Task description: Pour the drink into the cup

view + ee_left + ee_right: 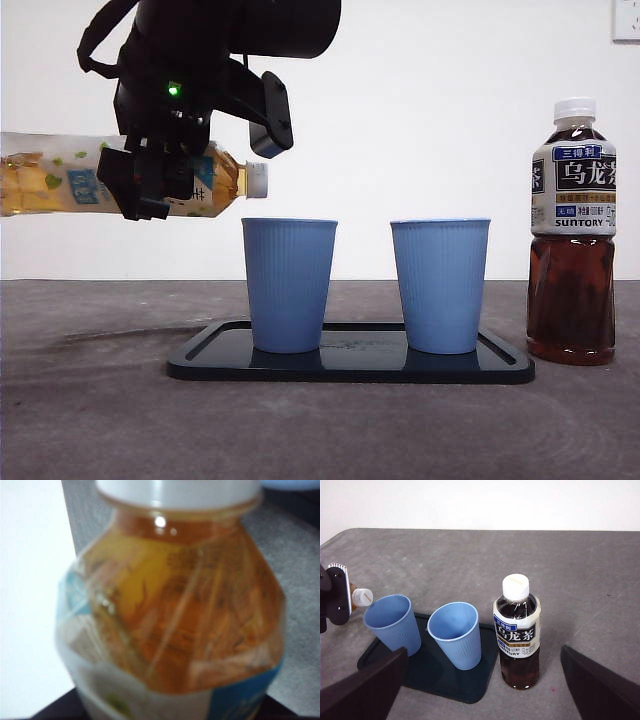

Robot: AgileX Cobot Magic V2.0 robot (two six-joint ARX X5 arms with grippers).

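Note:
A clear bottle of yellow tea, the drink (60, 175), lies level in the air with its white cap (257, 179) on. The cap hangs just above and left of the left blue cup's (289, 285) rim. My left gripper (150, 180) is shut on the bottle's upper body. In the left wrist view the bottle (185, 610) fills the picture and the dark jaws show at the bottom on both sides of it. A second blue cup (440, 285) stands to the right on the same black tray (350, 368). My right gripper (484, 651) is open and holds nothing, back from the tray (445, 687).
A capped bottle of dark oolong tea (572, 240) stands upright on the grey table just right of the tray. In the right wrist view it (517, 630) is beside the nearer cup (456, 635). A white wall runs behind.

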